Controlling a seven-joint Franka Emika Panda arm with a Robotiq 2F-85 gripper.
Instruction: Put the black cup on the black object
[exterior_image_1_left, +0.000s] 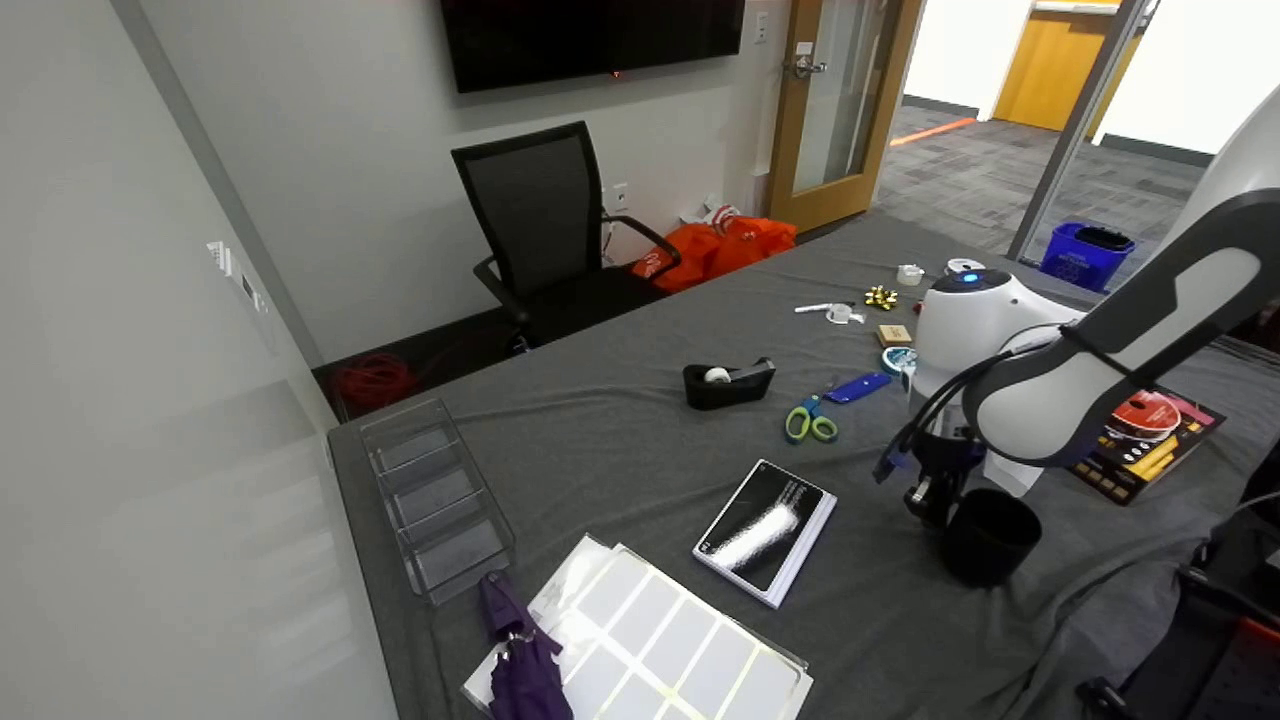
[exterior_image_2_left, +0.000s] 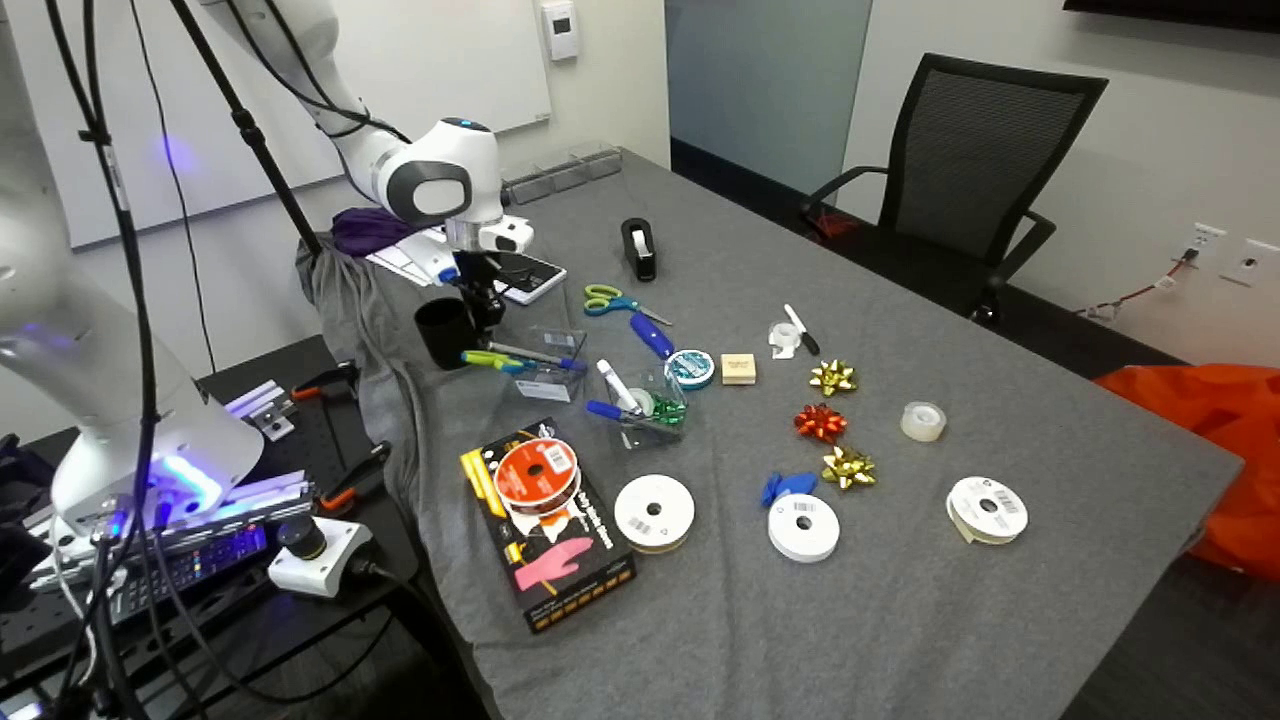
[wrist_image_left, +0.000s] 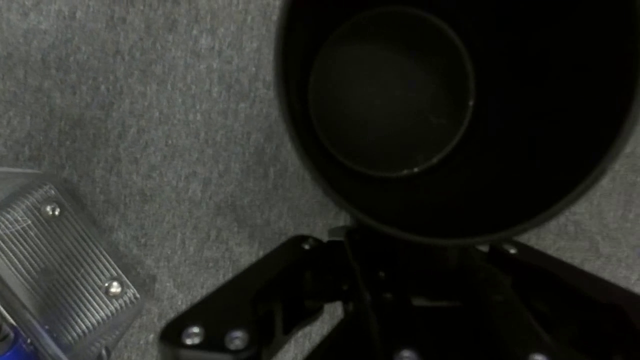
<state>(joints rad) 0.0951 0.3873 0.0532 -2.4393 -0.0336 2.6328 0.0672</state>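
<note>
So, closest in (wrist view): gripper (wrist_image_left: 415, 250) is dark, angular, w/ small shiny screw heads; tips sit right at side of the black cup (wrist_image_left: 450, 120). Jaws: black on black, can't tell if clamped on cup or standing apart. Cup matte, smooth-walled, round mouth up, thin ring around inner floor. Around it, grey cloth (wrist_image_left: 190, 125), fine speckled weave, rucked into folds by the robot base (exterior_image_2_left: 120, 440). Near cup, clear plastic holder (wrist_image_left: 65, 265), ribbed, w/ two round shiny studs.

Farther out, in an exterior view: black object (exterior_image_1_left: 760, 525) = flat rect. slab, glossy face w/ bright glare streak, pale edges; lies on cloth, apart from cup. Just beside it, white sheets (exterior_image_1_left: 680, 640), thin, gridded; purple bundle (exterior_image_1_left: 525, 670), crumpled fabric, lies partly over them. Tape dispenser (exterior_image_1_left: 715, 392) black, curved; scissors (exterior_image_1_left: 811, 403) w/ green loops.

Hard to see: cup handle, all dark where gripper & cup overlap; cup clipped at top of wrist view; can't judge whether its base touches cloth. Print on slab face too small to read. Blue thing (wrist_image_left: 22, 347) at corner of wrist view cut off, too little to ID. Box (exterior_image_1_left: 1170, 455) partly behind arm (exterior_image_1_left: 1040, 410). Bundle + sheets run off bottom edge. In an exterior view gripper covers part of black object (exterior_image_2_left: 537, 272).
</note>
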